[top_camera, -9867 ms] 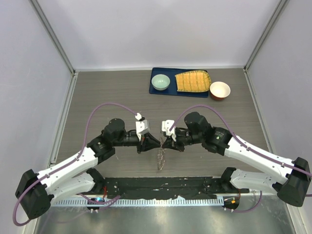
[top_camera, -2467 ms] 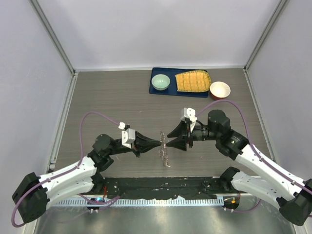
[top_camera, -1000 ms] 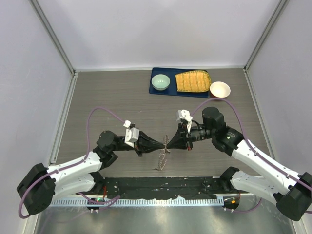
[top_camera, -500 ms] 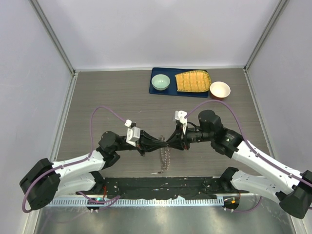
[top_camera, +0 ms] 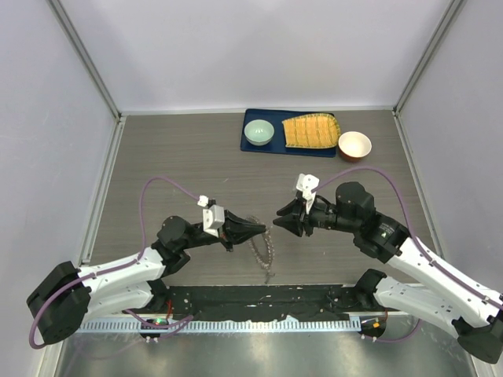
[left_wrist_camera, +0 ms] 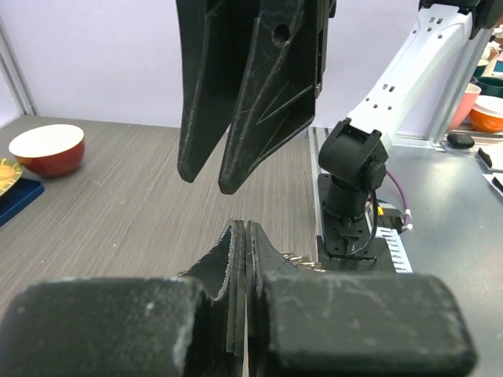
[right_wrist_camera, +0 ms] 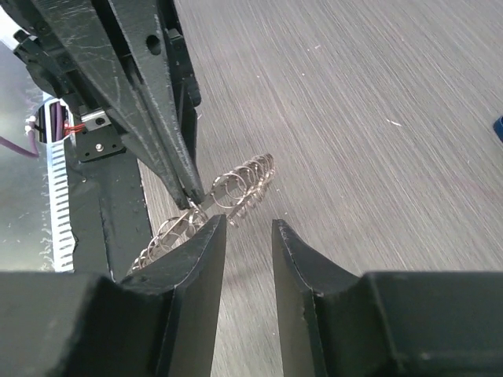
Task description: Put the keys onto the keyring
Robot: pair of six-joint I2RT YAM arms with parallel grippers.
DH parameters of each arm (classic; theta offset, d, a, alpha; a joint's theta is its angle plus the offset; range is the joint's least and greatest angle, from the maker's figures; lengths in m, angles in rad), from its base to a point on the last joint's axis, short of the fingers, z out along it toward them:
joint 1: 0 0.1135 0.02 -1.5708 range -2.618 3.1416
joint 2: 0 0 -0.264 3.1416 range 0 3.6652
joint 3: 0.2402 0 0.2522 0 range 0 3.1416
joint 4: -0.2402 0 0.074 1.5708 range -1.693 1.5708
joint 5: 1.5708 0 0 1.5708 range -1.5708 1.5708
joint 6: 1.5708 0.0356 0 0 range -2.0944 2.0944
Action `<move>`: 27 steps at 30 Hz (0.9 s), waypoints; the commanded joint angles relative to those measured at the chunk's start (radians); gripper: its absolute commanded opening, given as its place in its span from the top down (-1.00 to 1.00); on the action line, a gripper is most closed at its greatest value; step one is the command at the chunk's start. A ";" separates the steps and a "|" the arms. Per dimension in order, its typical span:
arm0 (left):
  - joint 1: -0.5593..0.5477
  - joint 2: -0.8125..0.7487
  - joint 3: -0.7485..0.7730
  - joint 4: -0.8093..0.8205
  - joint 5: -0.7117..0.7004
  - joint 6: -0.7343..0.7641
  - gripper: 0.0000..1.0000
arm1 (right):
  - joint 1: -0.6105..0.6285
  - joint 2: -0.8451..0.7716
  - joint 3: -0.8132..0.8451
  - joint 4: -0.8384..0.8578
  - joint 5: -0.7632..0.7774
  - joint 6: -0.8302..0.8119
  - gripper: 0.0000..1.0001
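One keyring in left gripper

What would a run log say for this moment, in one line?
left gripper: shut on fringed grey metal keyring | right gripper: open, beside it

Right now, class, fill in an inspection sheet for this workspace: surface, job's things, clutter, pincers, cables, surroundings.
Surface: grey wood-grain table; no spills seen.
Job's things: keyring dangles from the left pincer; whether its lower end touches the table is unclear. A separate key cannot be made out.
Clutter: blue tray holding a green bowl and a yellow ribbed piece; red bowl on the table beside the tray.
Pincers: left pincer shut on the keyring; right pincer open, facing it, holding nothing.
Cables: purple cables loop over both arms, apart from the keyring.
Surroundings: pale walls; black rail at the near edge.
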 commanded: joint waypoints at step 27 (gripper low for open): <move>-0.004 0.003 -0.004 0.200 -0.028 -0.070 1.00 | 0.005 0.028 -0.110 0.285 -0.165 0.016 0.35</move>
